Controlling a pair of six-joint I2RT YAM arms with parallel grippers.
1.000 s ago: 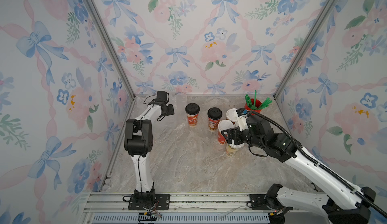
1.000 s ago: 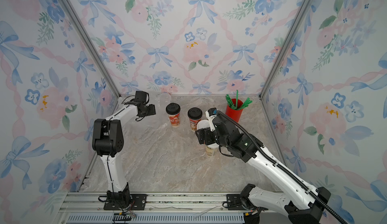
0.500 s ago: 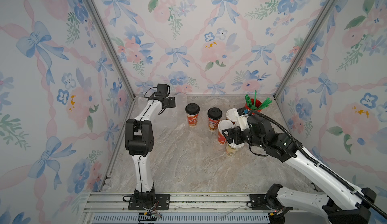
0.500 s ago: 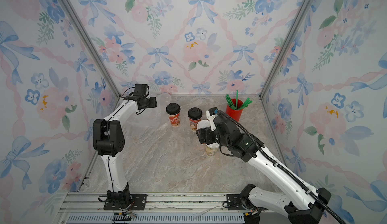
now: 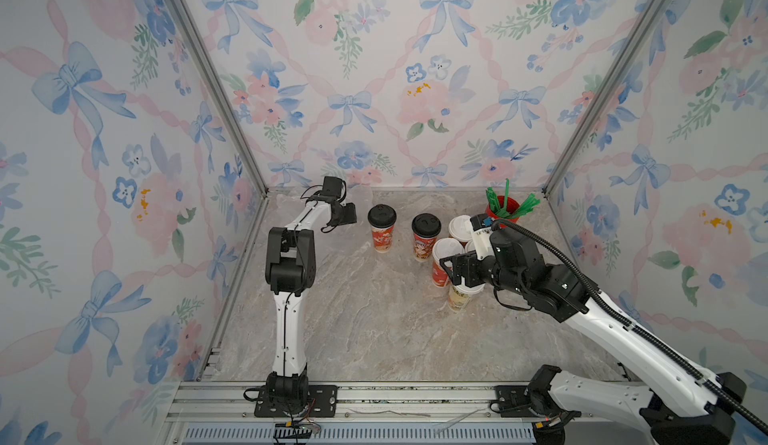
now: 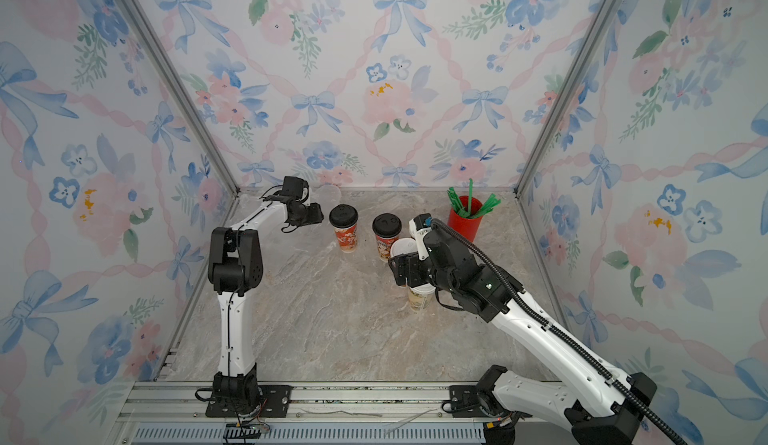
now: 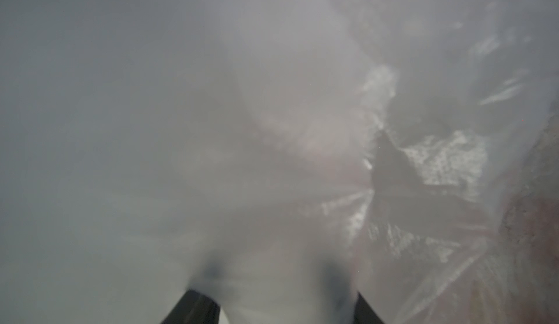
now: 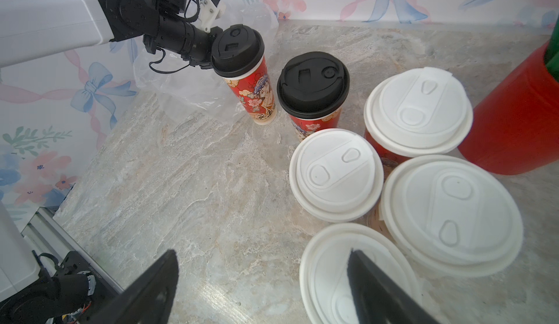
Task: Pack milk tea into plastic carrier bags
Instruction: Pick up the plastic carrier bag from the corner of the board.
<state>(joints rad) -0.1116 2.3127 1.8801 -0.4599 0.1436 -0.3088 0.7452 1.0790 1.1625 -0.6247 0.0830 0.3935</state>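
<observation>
Evidently you're at the start: nearest, your right gripper (image 8: pixel 263 253) hangs with jaws spread wide and empty over the four white-lidded milk tea cups (image 8: pixel 335 171), and no cup is bagged yet. Farther back the left gripper (image 5: pixel 347 214) noses into the cupless plastic carrier bags (image 8: pixel 187 95), its grip hidden by film; next, I judge, a bag mouth must be spread. The red cup (image 5: pixel 503 210) beyond holds green straws (image 5: pixel 521 206).

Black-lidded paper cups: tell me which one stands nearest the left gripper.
The lone black-lidded red paper cup, right beside the left gripper; the other black-lidded cup stands by the white-lidded cups.
</observation>
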